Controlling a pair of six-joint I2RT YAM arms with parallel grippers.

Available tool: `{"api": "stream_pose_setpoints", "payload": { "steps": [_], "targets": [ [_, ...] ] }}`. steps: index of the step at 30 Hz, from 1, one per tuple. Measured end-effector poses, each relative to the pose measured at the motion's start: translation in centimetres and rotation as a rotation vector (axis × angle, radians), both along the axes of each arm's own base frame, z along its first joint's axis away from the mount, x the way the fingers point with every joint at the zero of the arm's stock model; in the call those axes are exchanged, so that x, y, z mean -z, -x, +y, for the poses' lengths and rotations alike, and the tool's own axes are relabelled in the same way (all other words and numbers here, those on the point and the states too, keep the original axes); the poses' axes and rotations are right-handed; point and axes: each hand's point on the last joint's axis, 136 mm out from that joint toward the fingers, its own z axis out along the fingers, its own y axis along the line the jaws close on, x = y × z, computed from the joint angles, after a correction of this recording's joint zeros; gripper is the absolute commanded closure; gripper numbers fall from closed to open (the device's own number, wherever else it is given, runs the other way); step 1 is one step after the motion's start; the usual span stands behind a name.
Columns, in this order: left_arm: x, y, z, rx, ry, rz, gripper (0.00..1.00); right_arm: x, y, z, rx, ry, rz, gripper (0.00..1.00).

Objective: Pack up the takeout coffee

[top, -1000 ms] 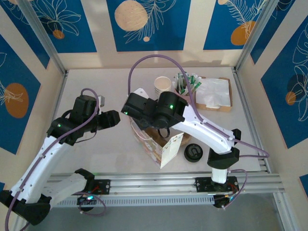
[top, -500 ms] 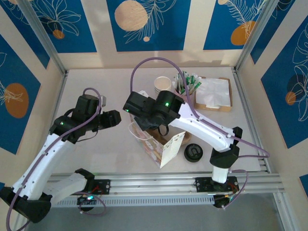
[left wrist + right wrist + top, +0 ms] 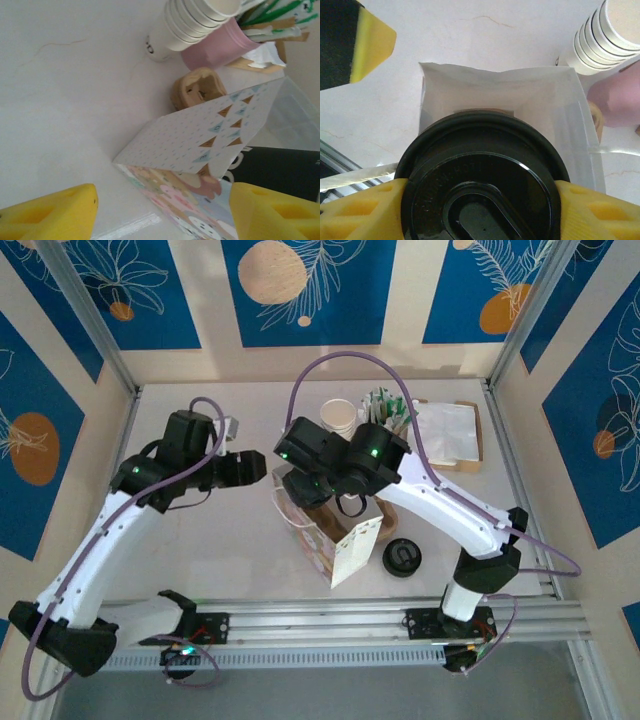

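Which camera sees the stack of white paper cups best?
Left wrist view: the cup stack is big, its nested rims clear. The top view shows it small; the right wrist view catches it cut off at the corner.

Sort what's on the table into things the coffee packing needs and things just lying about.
In the job:
- lidded coffee cup, held in the right gripper
- open paper bag beneath it
- left gripper, open beside the bag

Lying about:
- loose black lid
- stack of paper cups
- pink pot of stirrers
- napkin tray
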Motion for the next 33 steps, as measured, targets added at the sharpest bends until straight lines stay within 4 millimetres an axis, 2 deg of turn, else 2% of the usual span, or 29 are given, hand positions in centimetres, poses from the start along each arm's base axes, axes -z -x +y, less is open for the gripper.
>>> {"api": "stream_pose_setpoints", "payload": {
  "steps": [5, 11, 17, 26, 33],
  "targets": [
    [0.2, -0.3, -2.0, 0.088, 0.049, 0.014, 0.27, 2.0, -0.7, -0.6, 0.023, 0.03, 0.043, 0.55],
    [-1.1, -0.1, -3.5, 0.174, 0.114, -0.022, 0.26, 3.5, -1.1, -0.3, 0.025, 0.018, 0.092, 0.55],
    [-1.2, -0.1, -4.0, 0.208, 0.129, -0.029, 0.26, 4.8, -1.4, -0.2, 0.029, 0.013, 0.12, 0.57],
    [-0.2, -0.5, -4.3, 0.215, 0.12, -0.012, 0.26, 7.7, -2.0, -1.6, 0.064, 0.04, 0.157, 0.58],
    [0.8, -0.5, -4.3, 0.214, 0.111, 0.011, 0.26, 8.6, -2.1, -1.8, 0.07, 0.035, 0.153, 0.59]
  ]
}}
